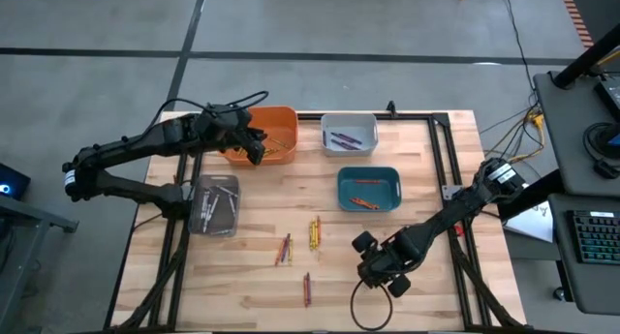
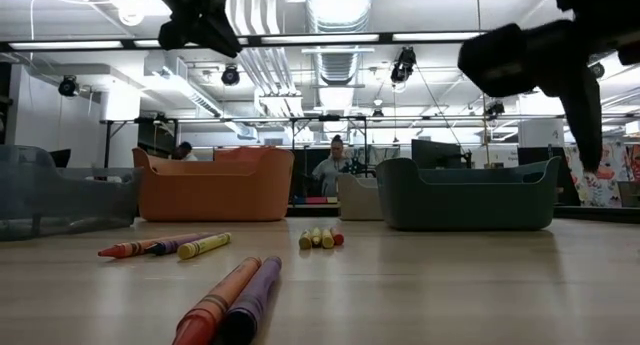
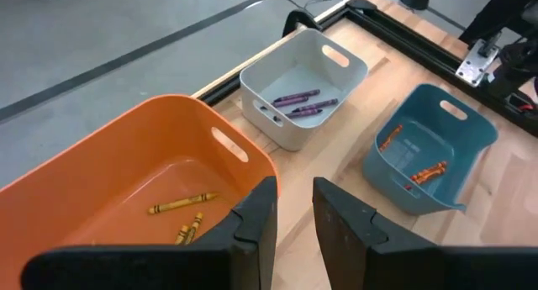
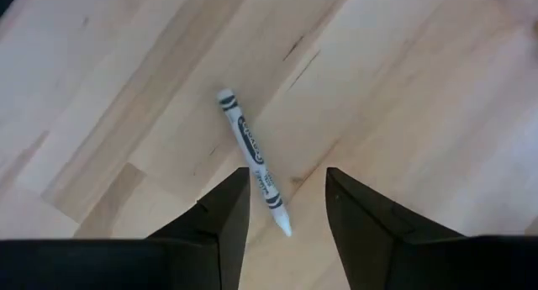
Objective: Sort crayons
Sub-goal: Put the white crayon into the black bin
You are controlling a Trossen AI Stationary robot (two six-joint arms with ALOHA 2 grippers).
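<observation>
A white crayon [image 4: 254,160] lies flat on the wooden desk [image 4: 403,88] just ahead of the right fingers [image 4: 227,214], its tip reaching into the gap between them; they stand spread apart and hold nothing. Its dark label print reads Crayola. The left fingers [image 3: 256,218] hang narrowly parted and empty above the rim of the orange bin [image 3: 109,155], where yellow crayons [image 3: 183,204] lie. Beyond them, purple crayons [image 3: 298,103] sit in the white bin [image 3: 336,63] and orange ones [image 3: 427,172] in the blue bin [image 3: 471,130].
</observation>
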